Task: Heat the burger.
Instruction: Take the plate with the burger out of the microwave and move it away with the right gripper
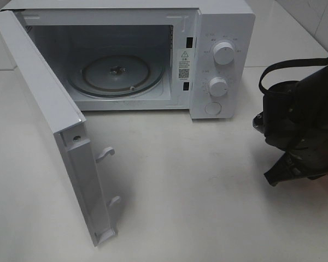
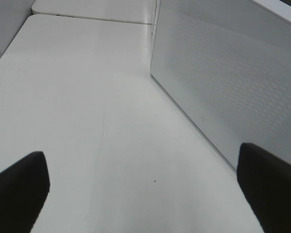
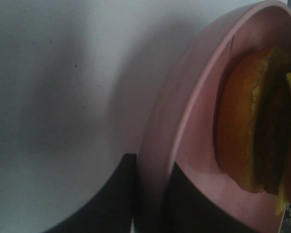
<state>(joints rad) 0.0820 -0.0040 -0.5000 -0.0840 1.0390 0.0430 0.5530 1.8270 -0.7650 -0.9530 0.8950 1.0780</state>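
Microwave point(image 1: 153, 54) stands at the far side of the desk point(image 1: 197, 185), door point(image 1: 49, 125) swung fully open to the left, glass turntable point(image 1: 116, 75) bare.

Right gripper point(image 3: 150, 194): fingers clamped on the rim of the pink plate point(image 3: 184, 136), one finger above the rim and one below. The burger point(image 3: 254, 126) sits on that plate; in the exterior view the right arm at the right edge hides plate and burger.

Left gripper point(image 2: 145, 189): fingers wide apart, holding nothing, low over the desk beside the door's outer face.

Step in hand, as judged: carry the plate into the cavity. Keep the plate level so the burger does not slide, clear the open door's edge and the control panel, and set it centred on the turntable.

Writing: a white sticker point(image 1: 185, 64) with a warning triangle and code square on the inner frame; text too small to read. Dial markings likewise illegible. No brand visible.
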